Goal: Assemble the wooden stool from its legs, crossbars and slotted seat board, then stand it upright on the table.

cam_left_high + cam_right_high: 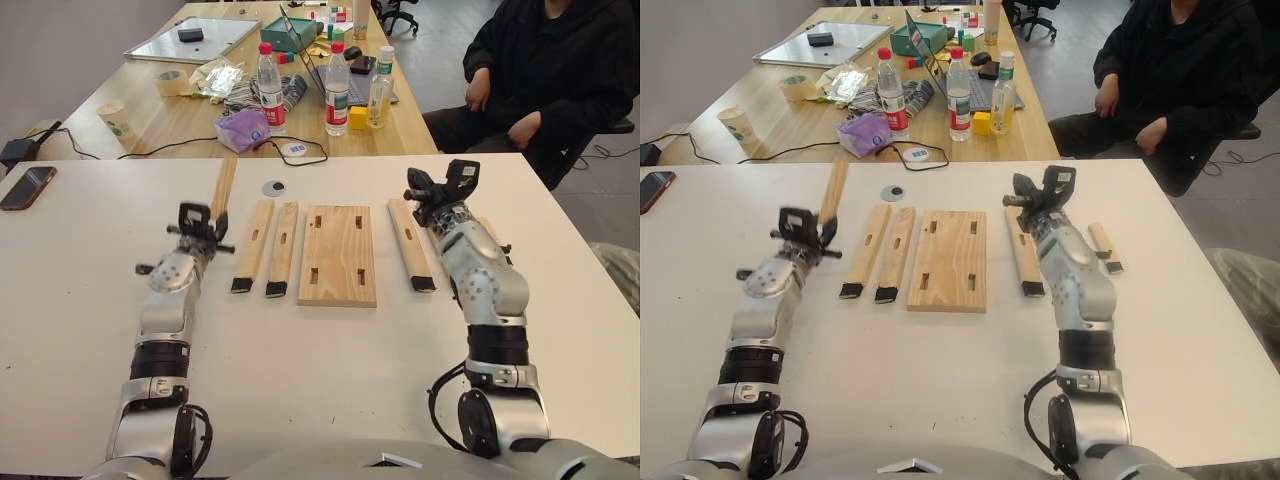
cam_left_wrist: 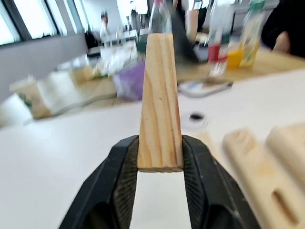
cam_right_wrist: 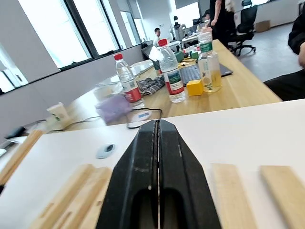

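Note:
My left gripper (image 1: 203, 222) is shut on the near end of a slim wooden crossbar (image 1: 224, 187), which slants up and away over the table; the left wrist view shows the crossbar (image 2: 159, 95) pinched between both pads. Two slotted legs (image 1: 253, 243) (image 1: 282, 247) lie side by side right of the crossbar. The slotted seat board (image 1: 338, 254) lies flat at mid-table. A third leg (image 1: 410, 243) lies to its right. My right gripper (image 1: 432, 190) hovers shut and empty over that leg's far end. A short crossbar (image 1: 1102, 245) lies right of the right arm.
A small round disc (image 1: 273, 187) lies behind the legs. A phone (image 1: 27, 186) lies at the far left edge. The wooden table behind holds bottles (image 1: 268, 88), a purple bag (image 1: 243, 129) and a cable. A seated person (image 1: 560, 70) is at the back right.

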Motion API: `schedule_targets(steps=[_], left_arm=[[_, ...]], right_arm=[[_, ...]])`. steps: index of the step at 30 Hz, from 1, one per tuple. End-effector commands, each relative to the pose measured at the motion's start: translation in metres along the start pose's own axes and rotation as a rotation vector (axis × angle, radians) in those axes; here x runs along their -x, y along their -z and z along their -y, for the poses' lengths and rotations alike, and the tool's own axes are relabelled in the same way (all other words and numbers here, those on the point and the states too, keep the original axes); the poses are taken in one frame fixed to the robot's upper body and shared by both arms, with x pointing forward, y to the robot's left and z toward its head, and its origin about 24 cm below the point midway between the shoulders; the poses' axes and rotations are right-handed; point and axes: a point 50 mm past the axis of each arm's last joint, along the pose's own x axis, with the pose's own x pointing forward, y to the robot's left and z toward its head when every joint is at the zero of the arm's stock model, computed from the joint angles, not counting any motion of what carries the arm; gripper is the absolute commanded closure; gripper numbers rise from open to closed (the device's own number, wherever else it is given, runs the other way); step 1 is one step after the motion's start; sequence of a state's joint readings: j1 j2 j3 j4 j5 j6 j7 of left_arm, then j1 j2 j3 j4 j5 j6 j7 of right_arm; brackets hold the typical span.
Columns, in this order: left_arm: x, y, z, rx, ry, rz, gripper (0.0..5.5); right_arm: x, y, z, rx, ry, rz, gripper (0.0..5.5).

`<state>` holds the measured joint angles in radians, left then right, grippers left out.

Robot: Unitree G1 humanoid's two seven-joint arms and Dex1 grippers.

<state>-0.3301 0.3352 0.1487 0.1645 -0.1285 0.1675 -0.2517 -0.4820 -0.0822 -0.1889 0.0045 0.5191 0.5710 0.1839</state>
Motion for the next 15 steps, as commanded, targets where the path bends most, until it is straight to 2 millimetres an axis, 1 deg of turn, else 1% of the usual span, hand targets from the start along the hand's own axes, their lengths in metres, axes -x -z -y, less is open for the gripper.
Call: schedule_targets(steps=[1,2,4,5,7,9,12,15], left_arm=[[0.005,-0.085,0.045,-0.072,0.243,0.322,4.25],[0.009,-0.094,0.057,-0.081,0.302,0.354,4.25],[0.017,-0.106,0.079,-0.073,0.399,0.391,4.25],[0.020,-0.107,0.088,-0.062,0.434,0.399,4.25],[0.018,-0.101,0.099,-0.059,0.462,0.377,4.25],[0.017,-0.095,0.103,-0.059,0.470,0.357,4.25],[0.015,-0.082,0.105,-0.081,0.478,0.316,4.25],[0.018,-0.077,0.105,-0.085,0.484,0.305,4.25]], right_arm=[[-0.016,-0.040,-0.034,-0.293,-0.268,-0.069,5.06],[-0.017,-0.048,-0.040,-0.356,-0.314,-0.087,4.86],[-0.020,-0.059,-0.051,-0.488,-0.389,-0.113,4.56],[-0.020,-0.060,-0.054,-0.554,-0.410,-0.127,4.41],[-0.021,-0.060,-0.055,-0.632,-0.416,-0.156,4.16],[-0.020,-0.059,-0.056,-0.682,-0.423,-0.181,4.11],[-0.016,-0.061,-0.060,-0.698,-0.459,-0.202,4.11],[-0.014,-0.064,-0.061,-0.702,-0.476,-0.206,4.11]])
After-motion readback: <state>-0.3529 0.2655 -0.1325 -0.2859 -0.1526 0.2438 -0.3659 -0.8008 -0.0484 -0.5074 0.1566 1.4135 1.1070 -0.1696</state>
